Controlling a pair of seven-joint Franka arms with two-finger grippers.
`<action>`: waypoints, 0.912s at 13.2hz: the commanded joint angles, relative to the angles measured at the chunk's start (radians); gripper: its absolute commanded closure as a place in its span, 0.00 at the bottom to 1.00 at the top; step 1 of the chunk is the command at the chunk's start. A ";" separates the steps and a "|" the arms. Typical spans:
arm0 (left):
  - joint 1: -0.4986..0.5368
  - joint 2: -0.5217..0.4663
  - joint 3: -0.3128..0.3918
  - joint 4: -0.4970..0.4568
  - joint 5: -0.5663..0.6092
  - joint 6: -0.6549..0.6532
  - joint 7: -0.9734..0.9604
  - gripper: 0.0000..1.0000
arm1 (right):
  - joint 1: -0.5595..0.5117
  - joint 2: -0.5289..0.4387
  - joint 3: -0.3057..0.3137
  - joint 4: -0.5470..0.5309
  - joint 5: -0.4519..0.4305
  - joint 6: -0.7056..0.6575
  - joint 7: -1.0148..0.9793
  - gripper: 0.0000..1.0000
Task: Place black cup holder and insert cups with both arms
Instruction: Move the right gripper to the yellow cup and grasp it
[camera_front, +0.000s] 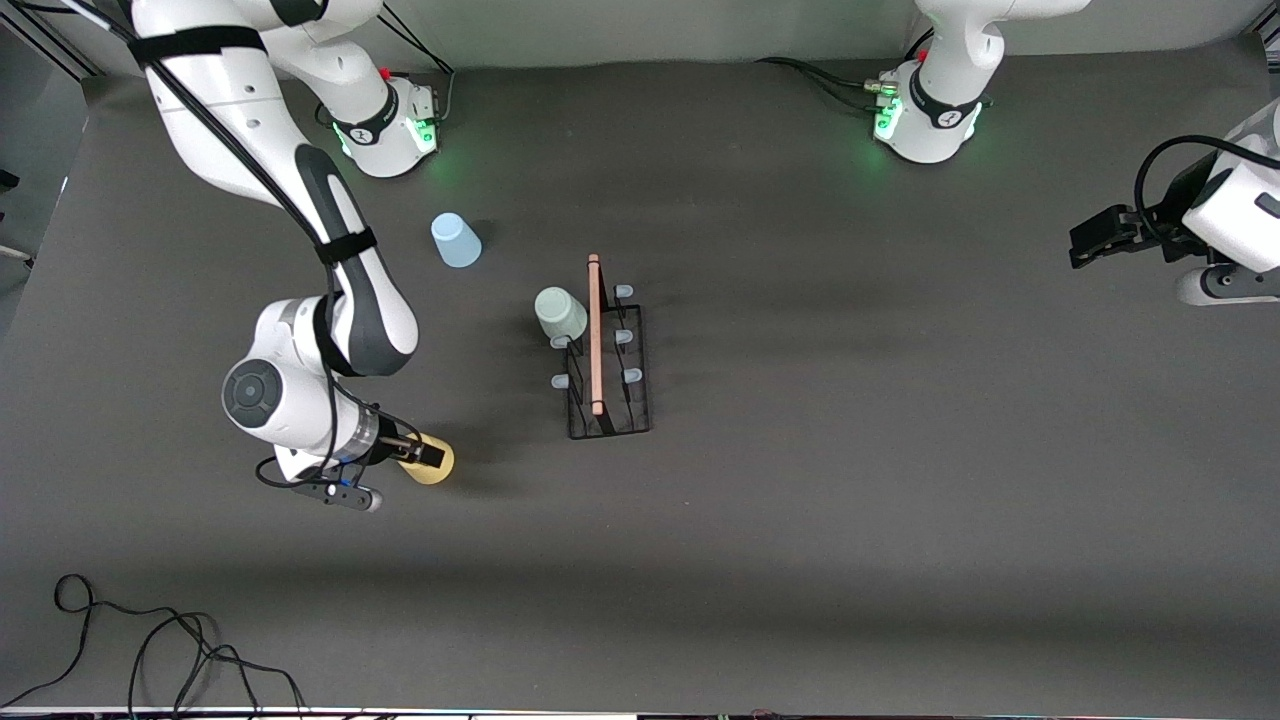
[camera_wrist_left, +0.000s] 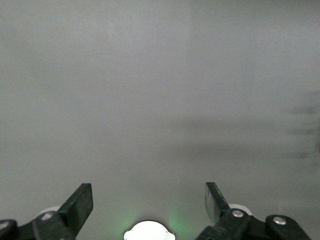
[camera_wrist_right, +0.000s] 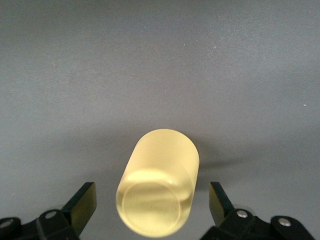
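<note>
The black cup holder (camera_front: 610, 385) stands mid-table, its wooden rod handle (camera_front: 595, 335) on top. A grey-green cup (camera_front: 560, 313) sits upside down on a peg on the side toward the right arm's end. The light blue cup (camera_front: 456, 241) stands upside down on the table, farther from the front camera. The yellow cup (camera_front: 432, 462) stands nearer the front camera than the holder. My right gripper (camera_front: 425, 455) is low around it. In the right wrist view the yellow cup (camera_wrist_right: 160, 175) is between the open fingers, with a gap on each side of my right gripper (camera_wrist_right: 151, 190). My left gripper (camera_front: 1095, 240) waits open and empty (camera_wrist_left: 148, 187).
The arm bases (camera_front: 395, 125) (camera_front: 925, 120) glow green at the table's back edge. A black cable (camera_front: 130, 640) lies at the front corner toward the right arm's end. The dark table mat (camera_front: 850, 450) spreads between the holder and the left gripper.
</note>
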 joint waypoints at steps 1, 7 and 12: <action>-0.003 -0.018 0.000 -0.019 0.013 0.013 0.014 0.00 | -0.009 0.035 0.003 0.033 0.034 0.006 -0.038 0.01; -0.002 -0.018 0.000 -0.019 0.015 0.013 0.014 0.00 | 0.000 -0.044 0.001 0.034 0.020 -0.111 -0.023 1.00; -0.005 -0.018 -0.002 -0.017 0.029 0.014 0.014 0.00 | 0.070 -0.268 0.000 0.031 -0.068 -0.337 0.233 1.00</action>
